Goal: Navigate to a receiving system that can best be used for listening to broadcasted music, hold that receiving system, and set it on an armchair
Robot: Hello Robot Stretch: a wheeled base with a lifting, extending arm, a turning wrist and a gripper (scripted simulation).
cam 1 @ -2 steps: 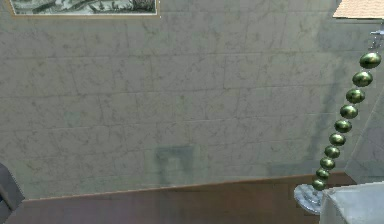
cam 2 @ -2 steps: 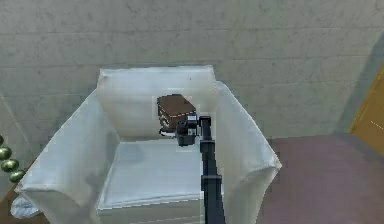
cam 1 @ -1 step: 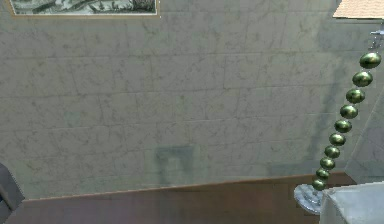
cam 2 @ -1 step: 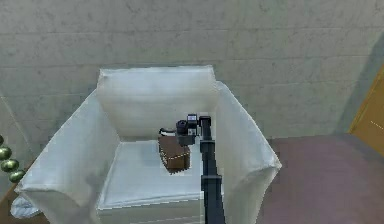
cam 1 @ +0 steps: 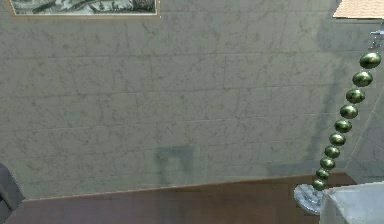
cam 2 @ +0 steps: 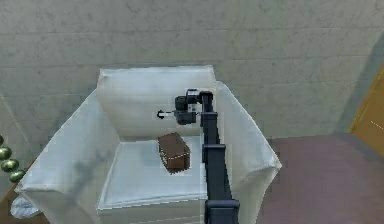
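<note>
The small brown box (cam 2: 174, 152) lies on the seat cushion of a white armchair (cam 2: 130, 90), slightly toward the arm side view's right of the seat's middle and set at an angle to the cushion's edges. It rests on the cushion and hangs from nothing. The dark arm (cam 2: 215, 160) rises from the bottom edge and passes just beside the box on its right. The hand (cam 2: 163, 114) is farther up, in front of the chair's backrest, with its thin fingers pointing toward the view's left. With the backrest behind it, I can see that the hand has hold of nothing.

The armchair stands against a pale tiled wall (cam 2: 290, 50), on a reddish-brown floor (cam 2: 320, 170). A yellowish wooden panel (cam 2: 370, 115) is at the right edge.

In the forward view, a floor lamp (cam 1: 343, 125) with a stem of green beads leans up the right side toward a peach shade (cam 1: 360, 8). A framed picture (cam 1: 85, 6) hangs at the top left.
</note>
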